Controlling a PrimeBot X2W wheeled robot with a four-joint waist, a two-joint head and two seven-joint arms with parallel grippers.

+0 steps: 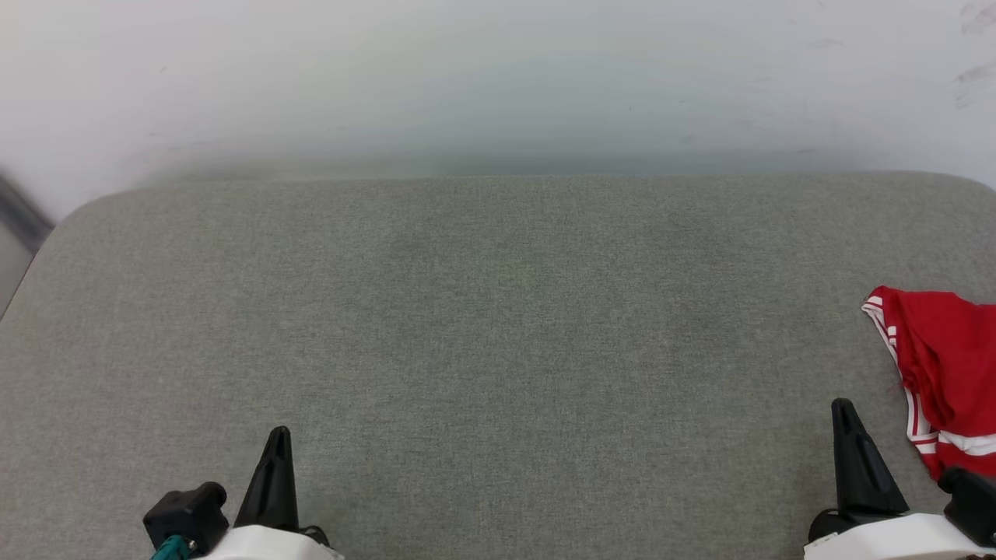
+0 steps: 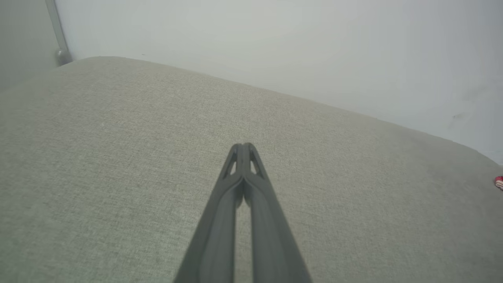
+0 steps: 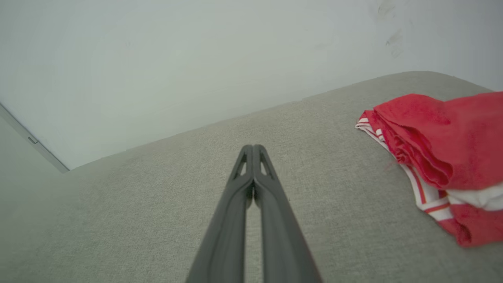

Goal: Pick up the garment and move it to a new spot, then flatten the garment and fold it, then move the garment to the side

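Currently the garment point(image 1: 945, 365) lies bunched in loose layers at about 4 o'clock on the grey padded surface point(image 1: 498, 311), against its right edge, with part of it out of the head view. The striped trim and a white band face the middle of the surface. No lettering is visible.

The left gripper point(image 1: 278, 443) at 7 o'clock and the right gripper point(image 1: 846, 428) at 5 o'clock are both clenched with nothing between the fingers. The right one is just beside the cloth and not touching it.

Assessment: this layout fits a rumpled jersey awaiting collection, and equally a folded jersey already set aside; the layering seen from the right wrist point(image 3: 436, 157) does not settle which.

Recommendation: in either case, keep the right arm clear of the trim, since soft cloth at an edge drags easily.
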